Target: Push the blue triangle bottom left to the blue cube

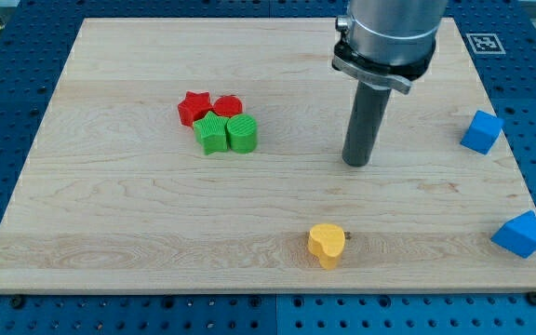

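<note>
The blue triangle [517, 234] lies at the board's lower right edge. The blue cube [481, 131] sits above it near the right edge, apart from it. My tip [355, 162] rests on the board right of centre, well to the left of both blue blocks and touching no block. The rod rises from it to the grey arm at the view's top.
A yellow heart-shaped block [326, 245] lies below my tip near the bottom edge. A cluster at centre left holds a red star [193, 107], a red round block [228, 105], a green star [212, 132] and a green cylinder [242, 134]. The wooden board [110, 233] sits on a blue perforated table.
</note>
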Robot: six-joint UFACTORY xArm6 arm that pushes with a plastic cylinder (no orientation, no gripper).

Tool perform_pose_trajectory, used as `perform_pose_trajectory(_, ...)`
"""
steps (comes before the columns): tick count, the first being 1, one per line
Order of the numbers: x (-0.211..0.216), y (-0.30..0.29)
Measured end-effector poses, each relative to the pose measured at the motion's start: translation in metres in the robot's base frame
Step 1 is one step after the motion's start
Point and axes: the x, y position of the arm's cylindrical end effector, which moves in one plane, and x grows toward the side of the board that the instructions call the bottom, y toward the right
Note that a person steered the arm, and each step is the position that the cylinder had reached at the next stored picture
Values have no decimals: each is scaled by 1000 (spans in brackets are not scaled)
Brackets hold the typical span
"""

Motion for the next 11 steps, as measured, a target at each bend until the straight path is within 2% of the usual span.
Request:
perform_pose_trajectory(1, 21, 47)
perform_pose_trajectory(2, 31, 129)
perform_pose_trajectory(4, 44, 198)
perform_pose_trajectory(7, 83, 204)
perform_pose_trajectory(8, 83, 204)
perform_pose_trajectory(11, 117, 182)
